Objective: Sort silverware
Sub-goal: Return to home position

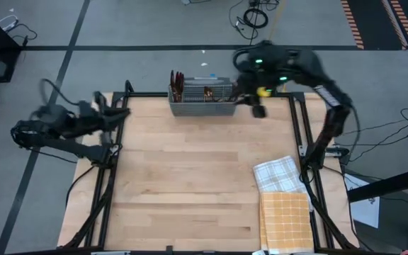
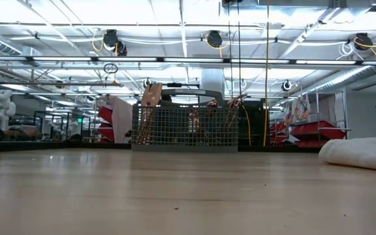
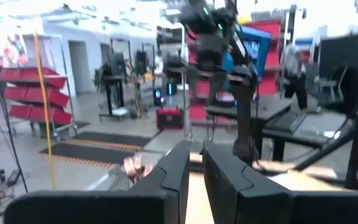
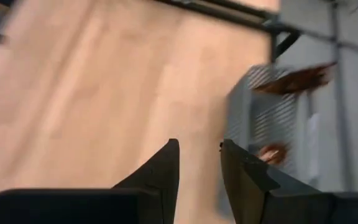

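From above, the silverware (image 1: 178, 83) in the grey mesh caddy (image 1: 204, 110) is too small for me to tell spoons from forks. My right wrist view smears both into blur. In the low view, a folded cloth (image 2: 361, 153) is cut off at the right edge.

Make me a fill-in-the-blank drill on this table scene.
1. The silverware stands ___ the caddy.
2. ___ cloths lie on the table.
3. The claw nearest the caddy belongs to the ___ arm.
Missing words: inside; two; right.
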Available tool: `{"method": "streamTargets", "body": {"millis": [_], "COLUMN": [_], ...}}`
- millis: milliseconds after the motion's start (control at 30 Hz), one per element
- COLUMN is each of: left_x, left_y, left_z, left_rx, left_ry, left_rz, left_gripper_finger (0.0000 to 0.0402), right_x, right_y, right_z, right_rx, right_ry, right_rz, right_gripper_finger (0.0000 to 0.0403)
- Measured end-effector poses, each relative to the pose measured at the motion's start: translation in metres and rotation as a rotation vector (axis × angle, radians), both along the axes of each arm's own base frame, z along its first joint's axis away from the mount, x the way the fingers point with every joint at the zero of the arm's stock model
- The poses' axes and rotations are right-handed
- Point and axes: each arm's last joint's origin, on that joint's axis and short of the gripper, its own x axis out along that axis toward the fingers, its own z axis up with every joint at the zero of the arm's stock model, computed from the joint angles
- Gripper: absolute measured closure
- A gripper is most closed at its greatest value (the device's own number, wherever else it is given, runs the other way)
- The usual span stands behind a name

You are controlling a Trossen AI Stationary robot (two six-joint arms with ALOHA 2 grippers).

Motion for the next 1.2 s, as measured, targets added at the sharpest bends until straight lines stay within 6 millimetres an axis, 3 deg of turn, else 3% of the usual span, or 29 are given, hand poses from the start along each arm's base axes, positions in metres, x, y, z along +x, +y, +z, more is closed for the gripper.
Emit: {"method": "streamTargets", "body": {"millis": [133,233,333,433,600,733,867,1033,1200], "left_x": [-0.034,-0.054,-0.069,-0.076,-0.078,-0.073,-0.064,-0.049,-0.044], "left_y": [0.006,0.009,0.012,0.013,0.013,0.011,0.008,0.006,0.004], "left_z": [0.003,-0.001,-0.007,-0.012,-0.017,-0.021,-0.033,-0.058,-0.092], "left_rx": [-0.037,-0.096,-0.14,-0.167,-0.168,-0.186,-0.201,-0.228,-0.297], "left_ry": [-0.07,-0.135,-0.147,-0.142,-0.102,-0.088,-0.044,0.029,0.049], "left_rz": [-0.002,-0.02,-0.038,-0.047,-0.049,-0.084,-0.125,-0.128,-0.134], "left_gripper_finger": [0.0349,0.0349,0.0349,0.0349,0.0349,0.0349,0.0349,0.0349,0.035], "right_x": [-0.047,-0.079,-0.108,-0.135,-0.167,-0.179,-0.189,-0.194,-0.198], "right_y": [0.018,0.034,0.046,0.056,0.069,0.073,0.078,0.081,0.083], "right_z": [0.02,0.034,0.036,0.025,-0.022,-0.068,-0.115,-0.169,-0.202], "right_rx": [0.12,0.117,0.125,0.139,0.133,0.153,0.262,0.405,0.451], "right_ry": [-0.012,-0.075,-0.118,-0.181,-0.392,-0.581,-0.656,-0.708,-0.758], "right_rz": [0.016,0.023,-0.001,-0.037,-0.079,-0.133,-0.184,-0.201,-0.193], "right_gripper_finger": [0.0298,0.0298,0.0298,0.0298,0.0298,0.0298,0.0298,0.0298,0.0298]}}
